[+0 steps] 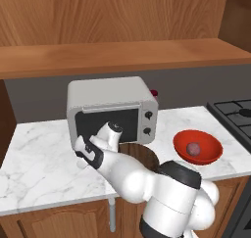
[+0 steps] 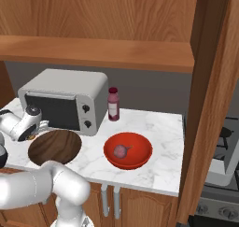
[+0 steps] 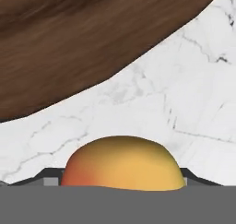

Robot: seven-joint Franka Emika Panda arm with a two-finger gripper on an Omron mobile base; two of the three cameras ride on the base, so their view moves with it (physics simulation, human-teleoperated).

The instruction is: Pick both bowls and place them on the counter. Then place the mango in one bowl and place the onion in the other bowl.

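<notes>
The orange-yellow mango (image 3: 122, 165) sits between my gripper's (image 3: 120, 178) two fingertips and fills the gap, so the gripper is shut on it. The hand (image 1: 86, 153) hovers over the marble counter (image 1: 44, 158), just left of the dark wooden bowl (image 1: 146, 156). That bowl (image 2: 55, 146) stands on the counter before the oven, and its rim (image 3: 69, 38) crosses the top of the hand view. Further right on the counter (image 2: 158, 128), the red bowl (image 1: 208, 143) holds the purplish onion (image 1: 194, 148). The onion (image 2: 121, 151) lies at the middle of the red bowl (image 2: 140, 152).
A silver toaster oven (image 1: 112, 109) stands at the back of the counter, close behind my hand. A dark red bottle (image 2: 113, 104) is beside it. A stove (image 1: 235, 112) borders the counter on the right. A wooden shelf (image 1: 122, 56) hangs overhead.
</notes>
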